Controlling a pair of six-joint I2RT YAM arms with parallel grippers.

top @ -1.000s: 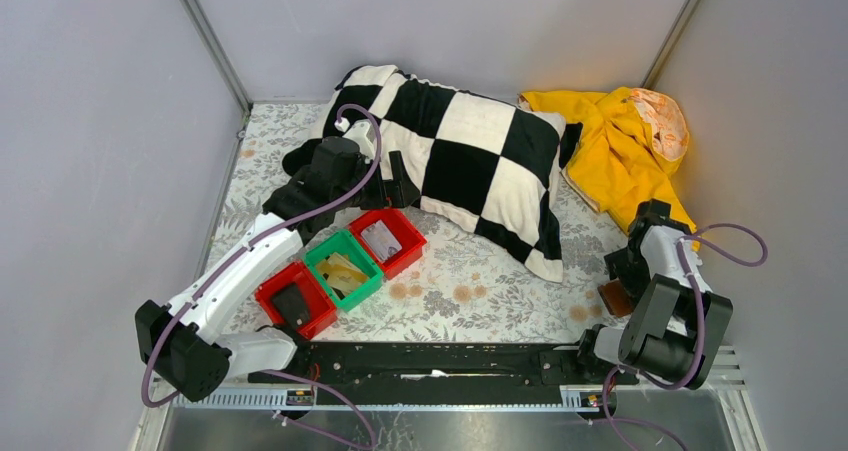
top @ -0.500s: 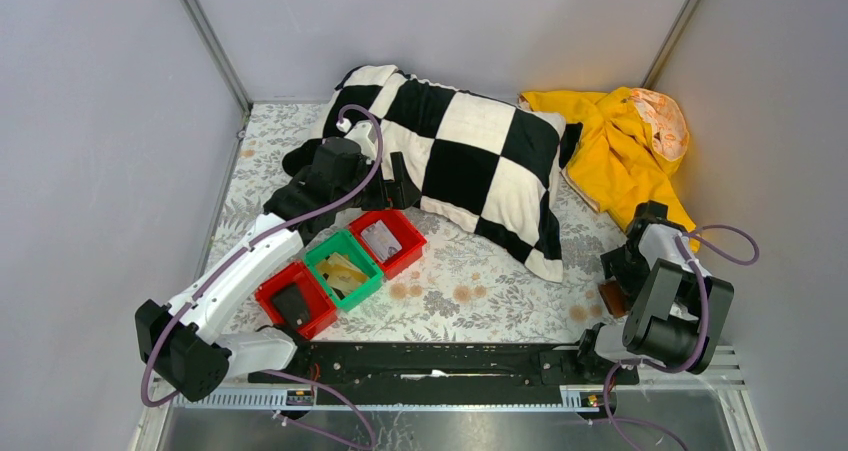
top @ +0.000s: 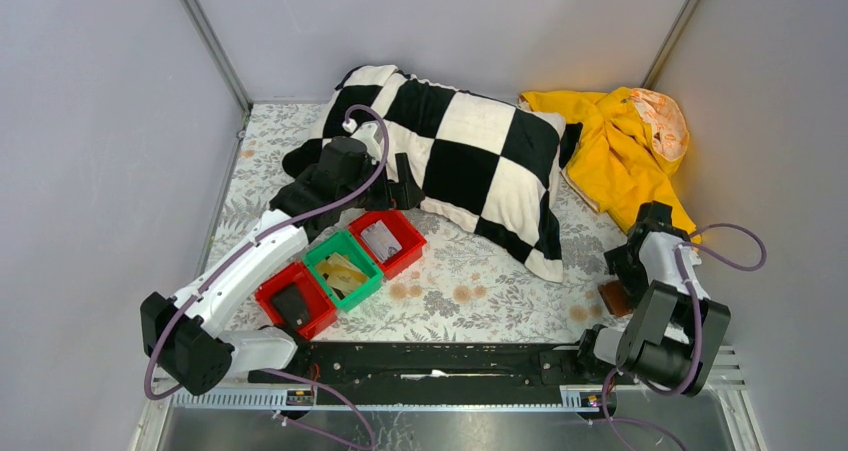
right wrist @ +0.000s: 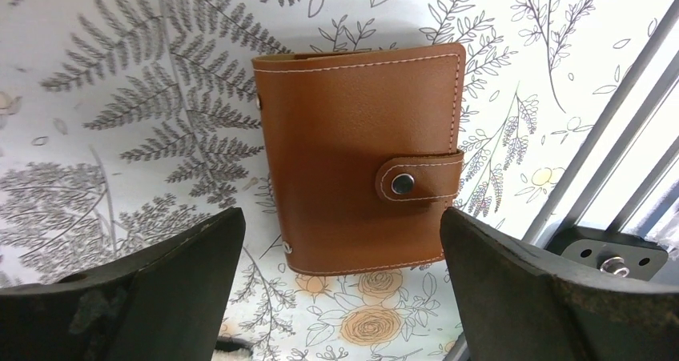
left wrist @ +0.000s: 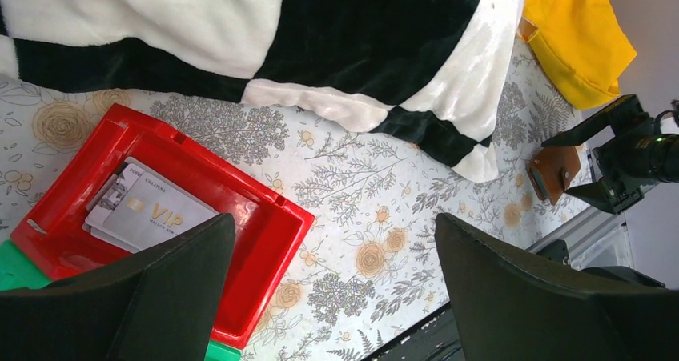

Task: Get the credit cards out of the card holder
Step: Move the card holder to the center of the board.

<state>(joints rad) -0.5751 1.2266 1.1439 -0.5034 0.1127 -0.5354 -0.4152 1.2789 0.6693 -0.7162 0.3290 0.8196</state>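
Floral cloth (top: 480,271), card holder (right wrist: 352,137), greyish walls (top: 450,21).

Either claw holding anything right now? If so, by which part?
Nothing is held. The right claw is open over the closed card holder; the left claw is open beside a red bin.

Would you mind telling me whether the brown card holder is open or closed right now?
Closed. The card holder lies flat on the floral cloth, its strap snapped across the edge.
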